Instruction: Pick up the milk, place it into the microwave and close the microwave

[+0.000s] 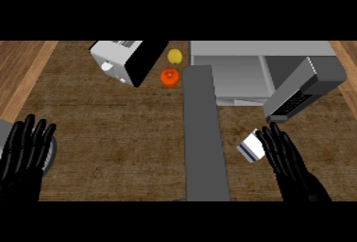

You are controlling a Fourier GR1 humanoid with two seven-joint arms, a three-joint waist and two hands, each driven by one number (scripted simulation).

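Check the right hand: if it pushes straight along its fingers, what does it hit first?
The right hand points up and slightly left. The milk carton lies beside its fingers, so it may slip past; next in line is the grey box with the black panel, at the open microwave's right front. Depth is unclear.

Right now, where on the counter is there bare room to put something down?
The widest bare patch lies between the left robot hand and the grey door, below the toaster. It is crowded by the microwave, where the right robot hand meets the milk carton.
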